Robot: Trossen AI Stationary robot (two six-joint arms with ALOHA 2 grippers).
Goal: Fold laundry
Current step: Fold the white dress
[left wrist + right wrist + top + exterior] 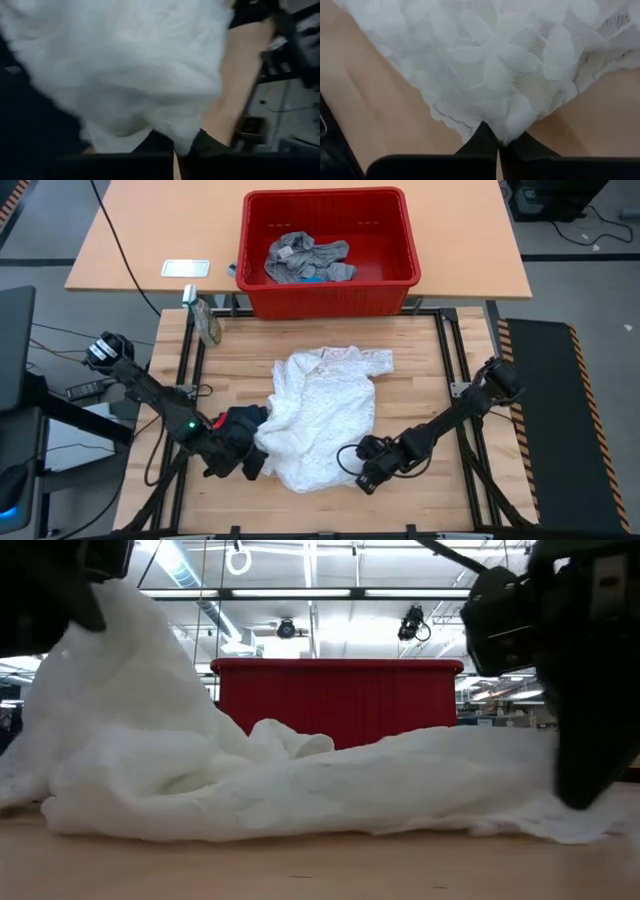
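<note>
Wooden slatted worktop [420, 360] carries a white lace garment [325, 410] spread crumpled across its middle. Left gripper [258, 442] is at the garment's near left edge, fingers closed on the white fabric, a dark navy cloth [240, 425] bunched beside it. Right gripper [366, 452] is at the garment's near right edge, its fingertips [487, 140] pinched shut on the lace hem. Beyond the worktop, a red plastic basket [330, 295] on a tan table holds a heather grey garment [300, 258] with a bit of bright blue.
</note>
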